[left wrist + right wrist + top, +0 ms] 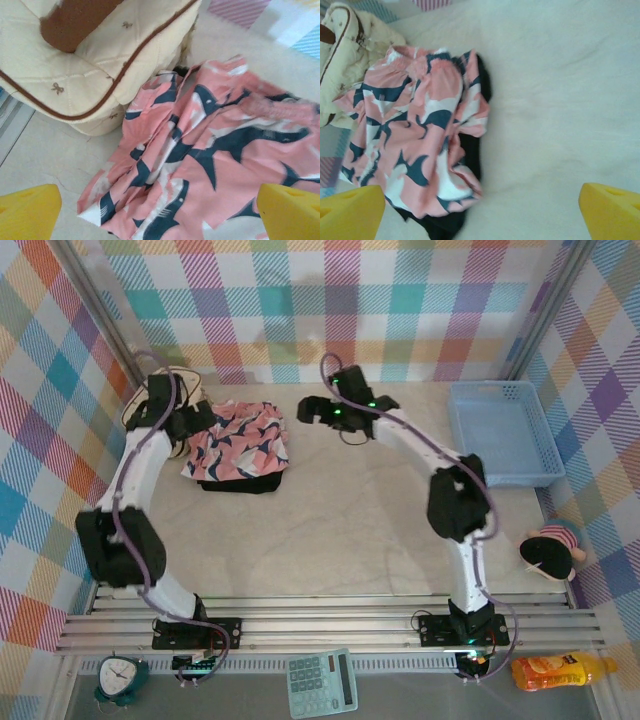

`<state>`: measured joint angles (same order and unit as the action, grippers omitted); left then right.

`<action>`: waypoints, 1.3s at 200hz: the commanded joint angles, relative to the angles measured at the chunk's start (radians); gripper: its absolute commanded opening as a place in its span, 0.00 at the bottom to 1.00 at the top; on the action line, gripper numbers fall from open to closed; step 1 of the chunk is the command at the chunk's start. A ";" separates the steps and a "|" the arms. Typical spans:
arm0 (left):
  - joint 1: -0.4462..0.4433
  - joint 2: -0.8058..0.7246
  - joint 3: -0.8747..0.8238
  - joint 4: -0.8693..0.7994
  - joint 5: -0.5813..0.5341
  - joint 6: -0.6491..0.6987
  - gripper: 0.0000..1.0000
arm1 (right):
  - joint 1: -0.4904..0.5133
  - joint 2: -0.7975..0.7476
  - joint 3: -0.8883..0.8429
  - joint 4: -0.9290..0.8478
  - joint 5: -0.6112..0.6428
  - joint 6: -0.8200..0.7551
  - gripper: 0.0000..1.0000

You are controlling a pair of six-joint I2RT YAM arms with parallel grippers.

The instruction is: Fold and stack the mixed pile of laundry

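Lying rumpled atop black shirt (442,227), pink garment (415,135); left gripper (159,212), right gripper (481,212) wide

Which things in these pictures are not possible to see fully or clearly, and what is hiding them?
1. Black shirt: in the right wrist view, the pink garment covers most of it, so how it is folded is unclear.
2. Cream bag: in the left wrist view, it is cut off by the top and left edges.
3. Calculator: in the top view, its keys are too small to read.
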<state>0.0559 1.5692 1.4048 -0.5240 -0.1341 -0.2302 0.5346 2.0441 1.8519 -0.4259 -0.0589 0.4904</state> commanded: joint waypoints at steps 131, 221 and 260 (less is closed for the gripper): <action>-0.040 -0.053 -0.849 1.049 0.007 0.137 1.00 | -0.421 -0.528 -1.122 0.815 0.116 -0.675 0.99; -0.125 -0.006 -0.992 1.342 -0.024 0.235 1.00 | -0.437 -0.608 -1.349 0.979 0.174 -0.564 0.99; -0.139 -0.007 -0.989 1.334 -0.050 0.243 1.00 | -0.517 -0.516 -1.449 1.250 0.060 -0.489 0.99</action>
<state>-0.0715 1.5608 0.4156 0.7589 -0.1524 -0.0082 0.0860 1.4822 0.4706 0.5663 0.1062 -0.0776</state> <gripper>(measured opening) 0.998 0.991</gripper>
